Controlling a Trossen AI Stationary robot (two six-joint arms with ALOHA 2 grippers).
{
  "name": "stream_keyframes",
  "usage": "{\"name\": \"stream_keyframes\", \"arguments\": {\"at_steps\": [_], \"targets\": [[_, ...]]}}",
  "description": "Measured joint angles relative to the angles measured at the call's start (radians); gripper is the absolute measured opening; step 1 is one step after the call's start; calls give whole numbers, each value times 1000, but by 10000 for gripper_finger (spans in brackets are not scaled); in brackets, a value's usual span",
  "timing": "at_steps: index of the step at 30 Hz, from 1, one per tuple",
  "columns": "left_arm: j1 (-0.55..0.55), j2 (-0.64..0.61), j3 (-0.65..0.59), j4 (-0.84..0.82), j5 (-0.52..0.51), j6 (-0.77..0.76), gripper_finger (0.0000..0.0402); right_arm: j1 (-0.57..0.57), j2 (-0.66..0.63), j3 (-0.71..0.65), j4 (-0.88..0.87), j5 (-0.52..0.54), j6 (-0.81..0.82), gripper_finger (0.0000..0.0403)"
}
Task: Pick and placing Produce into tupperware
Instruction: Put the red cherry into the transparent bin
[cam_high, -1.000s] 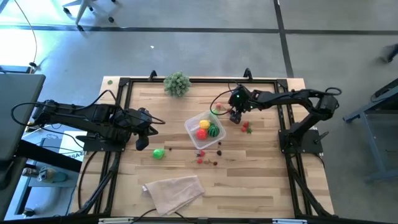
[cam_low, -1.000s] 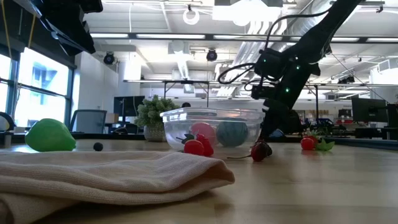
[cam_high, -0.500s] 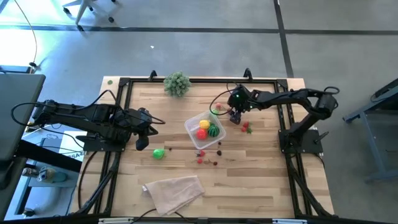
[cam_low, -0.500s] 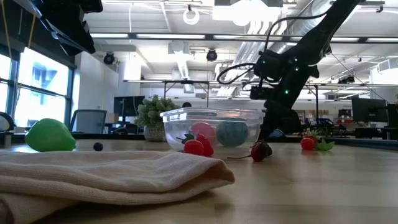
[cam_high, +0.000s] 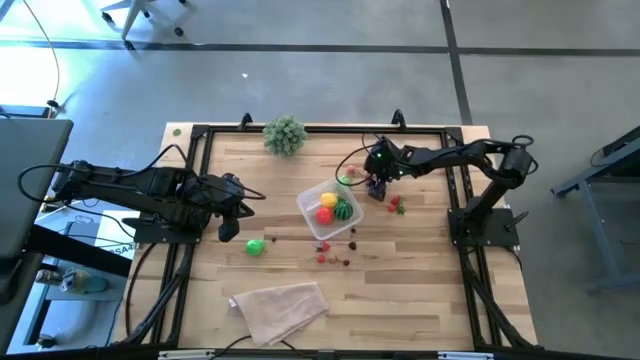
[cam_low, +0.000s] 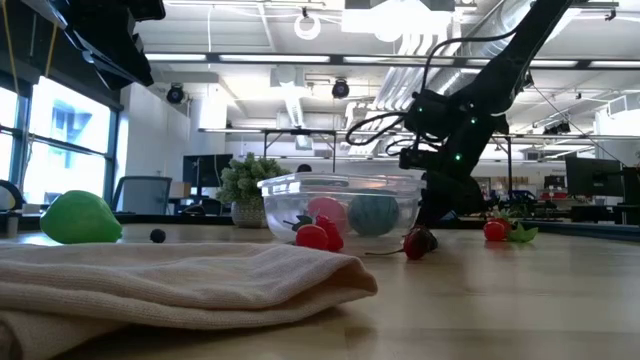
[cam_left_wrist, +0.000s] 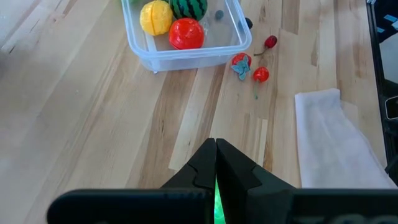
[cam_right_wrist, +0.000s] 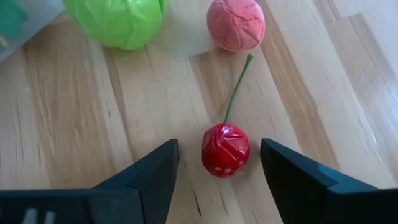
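The clear tupperware (cam_high: 330, 209) stands mid-table and holds a yellow, a red and a striped green piece of produce (cam_left_wrist: 169, 18). Just to its right my right gripper (cam_high: 377, 189) points steeply down, open. A red cherry (cam_right_wrist: 225, 149) with a green stem lies on the wood between its two fingers (cam_right_wrist: 155, 171), untouched. A green ball (cam_right_wrist: 118, 22) and a pink ball (cam_right_wrist: 235, 23) lie just beyond it. More red produce (cam_high: 397, 205) lies further right. My left gripper (cam_left_wrist: 216, 149) hangs shut over the table's left part, holding nothing.
A beige cloth (cam_high: 280, 308) lies near the front edge. A green piece (cam_high: 255, 247) and small red cherries (cam_high: 330, 256) lie in front of the tupperware. A bushy pale-green plant ball (cam_high: 285, 133) sits at the far edge. A black frame borders the table.
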Motion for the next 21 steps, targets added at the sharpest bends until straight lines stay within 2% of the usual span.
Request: {"name": "stream_keyframes", "arguments": {"at_steps": [12, 21], "targets": [[0, 0, 0, 0, 0, 0, 1, 0, 2, 0, 3, -25, 10, 133], [0, 0, 0, 0, 0, 0, 1, 0, 2, 0, 3, -25, 10, 90]]}}
